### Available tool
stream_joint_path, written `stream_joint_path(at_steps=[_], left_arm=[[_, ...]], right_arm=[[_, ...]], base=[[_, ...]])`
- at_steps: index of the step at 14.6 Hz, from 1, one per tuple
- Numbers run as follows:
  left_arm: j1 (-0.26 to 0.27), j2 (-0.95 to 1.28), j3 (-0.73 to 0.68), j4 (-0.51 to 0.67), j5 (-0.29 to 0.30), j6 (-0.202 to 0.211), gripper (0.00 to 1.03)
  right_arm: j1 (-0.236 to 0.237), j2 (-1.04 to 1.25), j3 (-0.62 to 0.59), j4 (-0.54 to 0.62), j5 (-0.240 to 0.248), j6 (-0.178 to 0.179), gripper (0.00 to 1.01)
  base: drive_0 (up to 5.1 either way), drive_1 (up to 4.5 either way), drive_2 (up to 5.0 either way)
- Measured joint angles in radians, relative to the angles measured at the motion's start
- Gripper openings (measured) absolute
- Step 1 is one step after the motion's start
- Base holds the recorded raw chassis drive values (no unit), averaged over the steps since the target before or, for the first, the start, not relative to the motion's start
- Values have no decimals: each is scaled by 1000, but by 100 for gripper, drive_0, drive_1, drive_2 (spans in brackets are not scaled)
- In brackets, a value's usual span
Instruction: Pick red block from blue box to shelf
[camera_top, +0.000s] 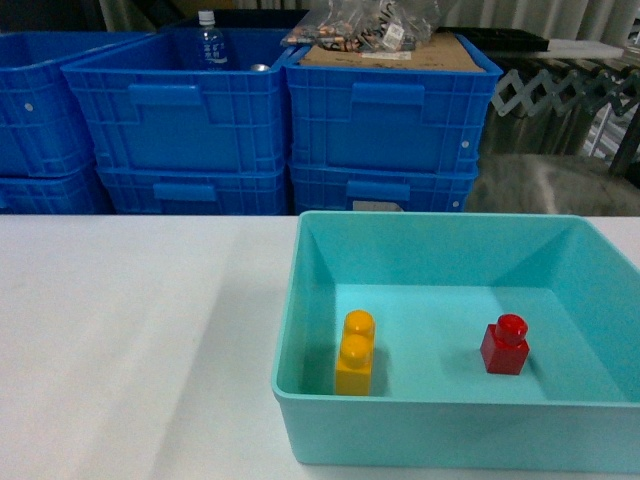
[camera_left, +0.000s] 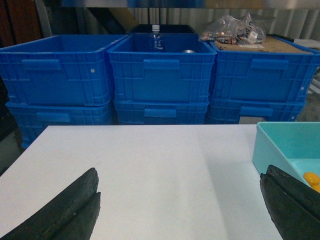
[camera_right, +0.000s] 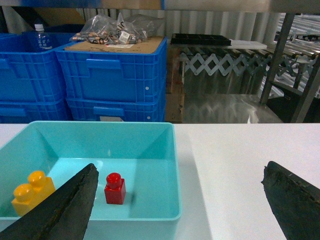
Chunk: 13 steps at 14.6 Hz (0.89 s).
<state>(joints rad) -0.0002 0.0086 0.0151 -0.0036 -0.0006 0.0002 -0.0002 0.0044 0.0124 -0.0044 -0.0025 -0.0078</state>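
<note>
Red block (camera_top: 505, 345) sits upright on the floor of the blue box (camera_top: 300, 300), toward the box's right side, well apart from the yellow brick (camera_top: 355, 353) on the left; nothing touches it, so you are at the very start, before any reach. Your right gripper (camera_right: 180, 210) points level forward with its fingers (camera_right: 60, 210) spread wide, short of the box's near right corner; the block shows just inside its left finger in the wrist view. Your left gripper (camera_left: 180, 210) is likewise spread wide, over bare white table (camera_left: 150, 165) beside the box. Next, I judge, you shift the right gripper leftward until the block lies between the fingers, descend past the rim, and pinch its flat sides; the shelf itself is not clearly in view.
</note>
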Motion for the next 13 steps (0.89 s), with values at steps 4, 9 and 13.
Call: stream_joint_path(at_steps=[4, 9, 13], left_arm=[[0, 0, 0, 0, 0, 0, 98], [0, 0, 0, 0, 0, 0, 98], [0, 0, 0, 0, 0, 0, 98]], right_arm=[[0, 0, 0, 0, 0, 0, 98], [73, 211, 54, 31, -52, -92, 98], [249, 835, 294, 236, 0, -63, 98]], base=[[0, 0, 0], [0, 0, 0], [0, 0, 0]])
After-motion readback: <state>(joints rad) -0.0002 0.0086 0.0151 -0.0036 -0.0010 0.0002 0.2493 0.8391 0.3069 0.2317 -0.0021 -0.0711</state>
